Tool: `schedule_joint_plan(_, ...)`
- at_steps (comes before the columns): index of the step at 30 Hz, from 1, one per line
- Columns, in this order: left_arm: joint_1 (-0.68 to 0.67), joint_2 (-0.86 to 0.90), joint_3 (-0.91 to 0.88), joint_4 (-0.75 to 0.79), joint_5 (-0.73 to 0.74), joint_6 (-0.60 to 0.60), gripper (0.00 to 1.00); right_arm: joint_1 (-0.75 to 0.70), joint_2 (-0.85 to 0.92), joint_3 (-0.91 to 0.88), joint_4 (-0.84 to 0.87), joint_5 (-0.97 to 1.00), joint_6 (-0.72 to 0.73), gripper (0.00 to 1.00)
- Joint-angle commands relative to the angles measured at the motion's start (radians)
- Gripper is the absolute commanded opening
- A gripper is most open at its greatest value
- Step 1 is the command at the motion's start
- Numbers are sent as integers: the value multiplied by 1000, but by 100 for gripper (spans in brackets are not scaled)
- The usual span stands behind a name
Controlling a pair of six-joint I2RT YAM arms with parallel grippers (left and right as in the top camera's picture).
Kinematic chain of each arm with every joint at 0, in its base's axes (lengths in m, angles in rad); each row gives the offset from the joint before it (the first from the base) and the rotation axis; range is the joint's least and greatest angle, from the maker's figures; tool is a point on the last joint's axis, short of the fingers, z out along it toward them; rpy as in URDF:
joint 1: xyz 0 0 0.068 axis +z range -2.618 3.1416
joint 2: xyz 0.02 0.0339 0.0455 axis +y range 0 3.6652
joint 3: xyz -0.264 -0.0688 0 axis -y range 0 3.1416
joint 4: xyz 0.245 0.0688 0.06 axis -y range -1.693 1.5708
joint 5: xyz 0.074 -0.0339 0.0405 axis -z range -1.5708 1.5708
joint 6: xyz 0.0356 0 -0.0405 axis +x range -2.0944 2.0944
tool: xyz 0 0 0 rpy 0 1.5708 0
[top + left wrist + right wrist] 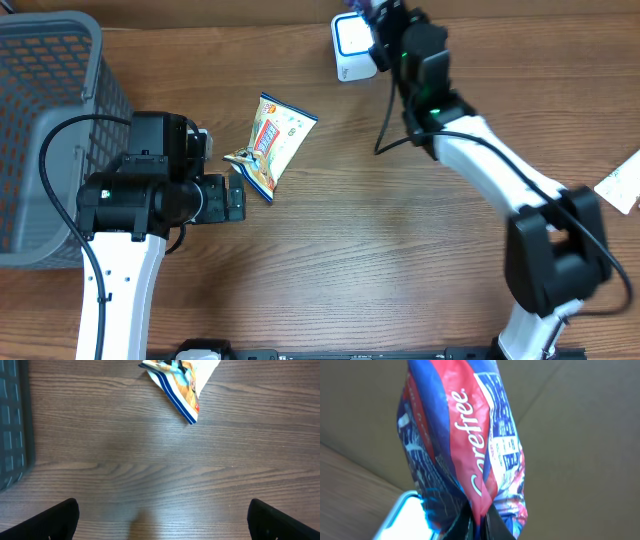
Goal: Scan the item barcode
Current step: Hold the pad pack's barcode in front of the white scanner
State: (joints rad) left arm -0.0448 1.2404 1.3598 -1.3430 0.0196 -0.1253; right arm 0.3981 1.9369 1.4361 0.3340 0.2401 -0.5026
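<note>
My right gripper (480, 529) is shut on the lower edge of a blue and red Carefree pack (470, 445), which stands up above the fingers. In the overhead view the right gripper (385, 25) is at the table's far edge, directly beside the white scanner (352, 47). The scanner's lit white face (402, 520) shows just left of the pack. I cannot make out a barcode. My left gripper (162, 522) hangs open over bare wood, its jaws wide apart and nothing between them. It is a short way in front of a snack bag (182, 380).
The yellow and white snack bag (270, 145) lies flat mid-table, right of the left arm. A grey mesh basket (40, 130) fills the left side; its wall (12, 425) shows in the left wrist view. A white flat object (622, 182) lies at the right edge.
</note>
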Motion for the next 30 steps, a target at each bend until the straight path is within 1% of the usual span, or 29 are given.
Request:
schedule_joint_plan(1,5,3,0,1,6,-13,100,-6,71,18,114,101,-241,4)
schedule_joint_plan(6,5,3,0,1,6,-13,100,-5,138,18,247,103,-309,4)
schedule_joint_plan(9,5,3,0,1,6,-13,100,-5,177,18,294,91,-358,4)
schedule_joint_plan(14,5,3,0,1,6,-13,100,0,243,18,381,82,-367,4)
schedule_joint_plan(20,5,3,0,1,6,-13,100,6,334,18,585,69,-476,4)
schedule_joint_plan(26,5,3,0,1,6,-13,100,37,394,18,617,6,-630,4)
schedule_joint_plan(30,5,3,0,1,6,-13,100,48,410,18,661,5,-632,4)
